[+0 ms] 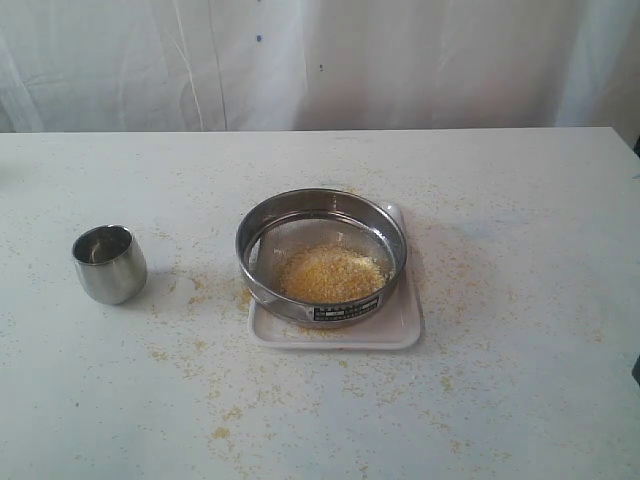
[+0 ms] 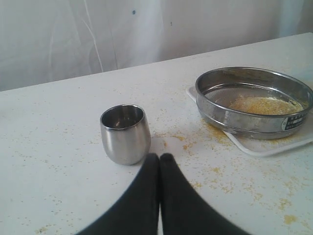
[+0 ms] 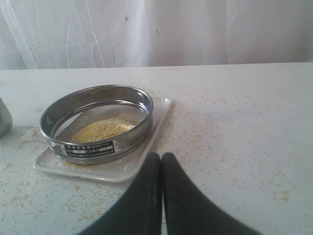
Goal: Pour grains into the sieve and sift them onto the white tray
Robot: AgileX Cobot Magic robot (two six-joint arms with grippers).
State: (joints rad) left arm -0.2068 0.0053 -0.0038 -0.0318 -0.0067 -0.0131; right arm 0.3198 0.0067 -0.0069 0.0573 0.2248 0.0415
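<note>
Two grippers are closed, their jaws pressed together with nothing held: the left gripper [image 2: 159, 160] hovers near the steel cup [image 2: 125, 133], the right gripper [image 3: 158, 159] near the white tray [image 3: 105, 172]. In the centre of the exterior view the sieve [image 1: 285, 300] sits on this tray, so whatever passes the mesh lands there. The grains [image 1: 330, 273] lie as a yellow heap on the mesh. The cup stands upright at centre left, apart from the tray; it looks empty, so probably only the sifting remains.
</note>
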